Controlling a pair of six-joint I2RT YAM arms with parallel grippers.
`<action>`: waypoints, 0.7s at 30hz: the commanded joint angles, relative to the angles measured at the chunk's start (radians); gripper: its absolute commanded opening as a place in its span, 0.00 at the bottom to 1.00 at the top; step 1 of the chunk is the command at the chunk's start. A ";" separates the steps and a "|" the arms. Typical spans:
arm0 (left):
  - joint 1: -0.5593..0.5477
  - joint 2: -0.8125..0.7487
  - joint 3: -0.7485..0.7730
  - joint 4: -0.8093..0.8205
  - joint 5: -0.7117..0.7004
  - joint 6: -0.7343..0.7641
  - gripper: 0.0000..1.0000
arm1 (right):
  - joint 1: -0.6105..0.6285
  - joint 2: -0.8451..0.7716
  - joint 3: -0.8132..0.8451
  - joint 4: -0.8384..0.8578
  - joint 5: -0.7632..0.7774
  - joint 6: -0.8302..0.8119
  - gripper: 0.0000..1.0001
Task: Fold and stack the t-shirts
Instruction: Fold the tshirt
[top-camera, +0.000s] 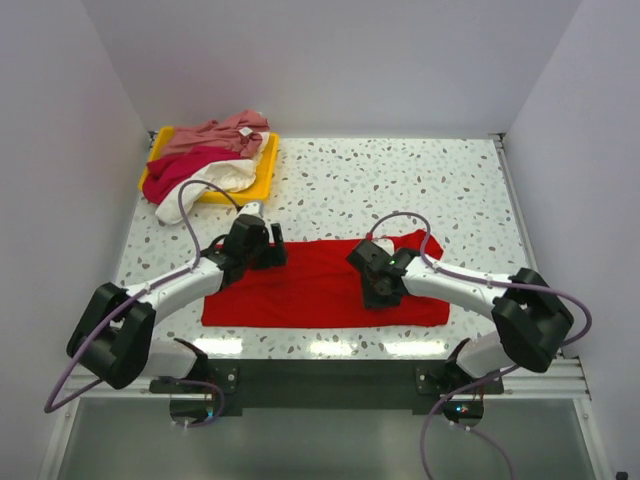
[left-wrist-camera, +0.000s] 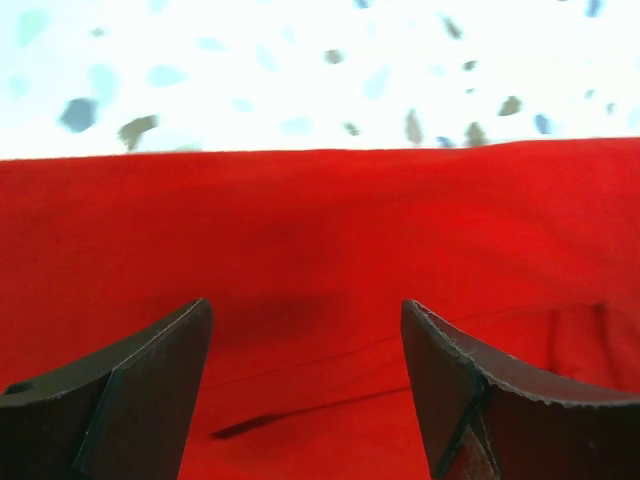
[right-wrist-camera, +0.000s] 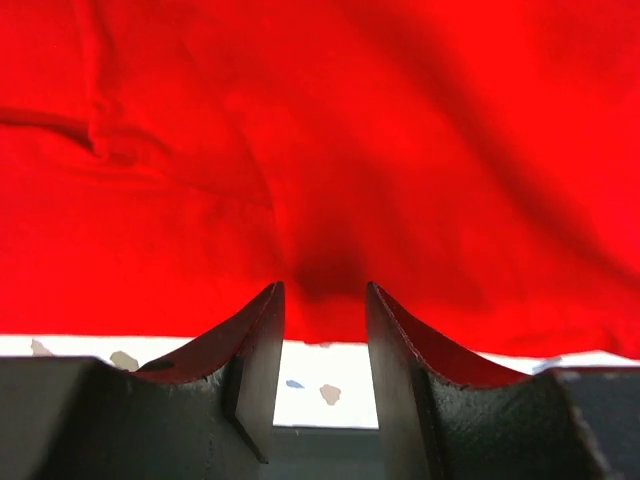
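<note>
Red cloth fills most of what I see: the bright red t-shirt (top-camera: 310, 290) lies spread flat on the speckled surface (top-camera: 400, 190), close to the near edge and between the two arms, with one sleeve poking out at its far right corner.

My left tool (top-camera: 270, 253) sits over the shirt's far left edge. From its wrist view the left tool (left-wrist-camera: 305, 305) is released, its fingers (left-wrist-camera: 150, 380) set wide apart above the red t-shirt (left-wrist-camera: 320, 230), with nothing between them and the shirt's straight edge just ahead against the surface.

My right tool (top-camera: 378, 292) rests on the right half of the shirt. In its wrist view the right tool (right-wrist-camera: 325, 290) shows only a narrow gap between its fingers (right-wrist-camera: 255, 330), the tips right at the hem of the red t-shirt (right-wrist-camera: 320, 150), where creases run toward them. I cannot tell whether it is pinching cloth or merely touching it.

At the far left corner, a yellow tray (top-camera: 266, 172) holds the other shirts in a loose heap: the dusty pink t-shirt (top-camera: 215, 135) on top, the crimson-magenta t-shirt (top-camera: 172, 172) beneath it, and the cream-white t-shirt (top-camera: 228, 178) spilling toward the front.
</note>
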 joint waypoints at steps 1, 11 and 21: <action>0.047 -0.059 -0.036 -0.034 0.026 0.039 0.81 | 0.010 0.043 0.032 0.068 -0.004 0.007 0.41; 0.078 -0.071 -0.041 -0.052 0.026 0.055 0.81 | 0.018 0.043 -0.011 0.075 -0.006 0.022 0.20; 0.099 -0.083 -0.049 -0.054 0.031 0.067 0.81 | 0.019 0.025 -0.024 0.072 -0.026 0.025 0.00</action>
